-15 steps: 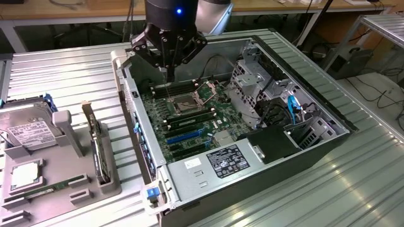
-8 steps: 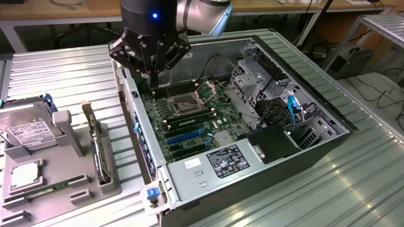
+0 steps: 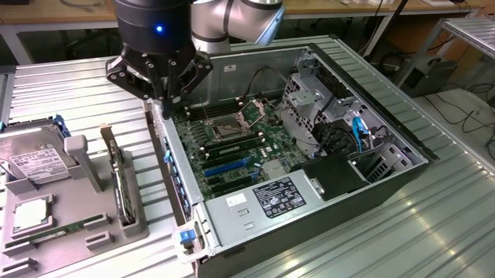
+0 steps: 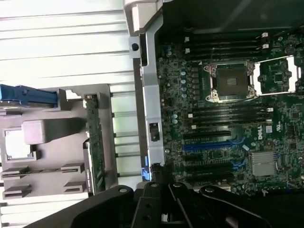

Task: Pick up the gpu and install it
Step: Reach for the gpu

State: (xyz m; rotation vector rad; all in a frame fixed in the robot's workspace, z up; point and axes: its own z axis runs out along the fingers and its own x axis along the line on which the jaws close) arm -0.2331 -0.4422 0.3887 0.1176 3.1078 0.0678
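We see the gripper (image 3: 166, 99), fingers pressed together, above the rear edge of the computer case (image 3: 249, 65), with the gpu (image 3: 118, 184) upright in the grey holder (image 3: 81, 215) beside it.

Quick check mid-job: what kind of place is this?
Probably a robotics lab workbench: an open computer case on a ribbed metal table, a gray parts fixture beside it, wooden benches behind.

Bright, even light falls from above. In the exterior view the ribbed tabletop (image 3: 433, 231) throws pale glare streaks toward four o'clock, the black claw (image 3: 166, 103) stands dark against it at ten o'clock, and the case (image 3: 309, 229) interior is dimmer. In the wrist view the tabletop washes out almost white; the motherboard (image 4: 228, 118) lies in shade.
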